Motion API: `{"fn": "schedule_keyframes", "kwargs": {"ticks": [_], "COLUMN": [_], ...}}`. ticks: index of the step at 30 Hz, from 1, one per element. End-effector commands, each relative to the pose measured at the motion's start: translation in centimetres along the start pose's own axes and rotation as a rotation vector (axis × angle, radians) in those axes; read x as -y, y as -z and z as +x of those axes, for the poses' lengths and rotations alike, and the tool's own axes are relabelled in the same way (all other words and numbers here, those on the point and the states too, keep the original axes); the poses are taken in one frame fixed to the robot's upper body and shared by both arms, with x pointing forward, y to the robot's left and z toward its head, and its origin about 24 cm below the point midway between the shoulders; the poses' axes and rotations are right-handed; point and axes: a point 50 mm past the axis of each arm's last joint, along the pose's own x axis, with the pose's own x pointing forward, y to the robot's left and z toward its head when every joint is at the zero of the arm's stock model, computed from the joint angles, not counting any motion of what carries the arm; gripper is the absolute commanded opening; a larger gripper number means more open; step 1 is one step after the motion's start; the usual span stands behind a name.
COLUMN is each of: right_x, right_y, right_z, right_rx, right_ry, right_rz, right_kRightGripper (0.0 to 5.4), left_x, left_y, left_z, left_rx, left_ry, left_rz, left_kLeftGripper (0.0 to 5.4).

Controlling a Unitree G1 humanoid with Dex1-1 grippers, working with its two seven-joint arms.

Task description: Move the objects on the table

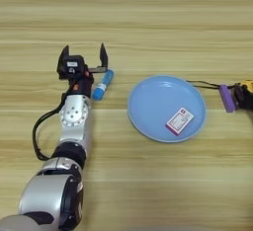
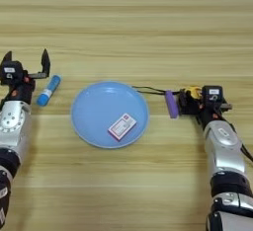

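- On the table (image 1: 148,22), seen from the left eye view, a round blue plate (image 1: 167,107) sits right of centre with a small red-and-white card (image 1: 179,121) lying flat in its right half; nothing else is in it.
- Left of the plate, well apart from its rim, a blue tube with a white end (image 1: 103,85) lies tilted on the wood.
- The left gripper (image 1: 84,57) stands just beside the tube's upper end, its two black fingers spread wide with nothing between them.
- At the right edge, a short purple stick (image 1: 227,98) lies near the plate's rim, and a black cord (image 1: 203,84) runs from above the plate toward it; only a sliver of the yellow tape measure (image 1: 245,86) shows.

- From the right eye view, the same plate (image 2: 109,114) holds the card (image 2: 122,126) toward its lower right.
- The purple stick (image 2: 171,104) lies just right of the plate, close against the right gripper (image 2: 190,101).
- The right gripper's fingers are closed on the yellow-and-black tape measure (image 2: 193,93), which sits right behind the stick, its cord (image 2: 148,90) trailing left past the plate's upper rim.
- The left gripper (image 2: 24,63) appears at the far left, fingers apart, with the tube (image 2: 48,90) beside it.
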Motion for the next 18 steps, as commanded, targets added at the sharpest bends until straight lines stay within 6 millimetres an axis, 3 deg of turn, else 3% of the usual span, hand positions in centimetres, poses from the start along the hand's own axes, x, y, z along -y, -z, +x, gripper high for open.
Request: {"fn": "schedule_keyframes", "kwargs": {"ticks": [1,16,18], "right_x": [0.3,2.0,1.9], "right_y": [0.5,1.0,0.9], "right_z": [0.0,-0.3,-0.2], "right_rx": [-0.024,-0.034,-0.025], "right_ry": [0.013,0.094,0.092], "right_rz": [-0.019,-0.057,-0.051], "right_kRightGripper": [4.65,4.65,5.02], "left_x": [0.0,0.0,0.0], "left_y": [0.1,0.1,0.1], "left_z": [0.0,0.1,0.1], "left_rx": [-0.011,-0.013,-0.014], "left_ry": [0.008,0.009,0.009], "left_rz": [0.009,0.009,0.009], "left_kLeftGripper": [5.40,5.40,5.40]}}
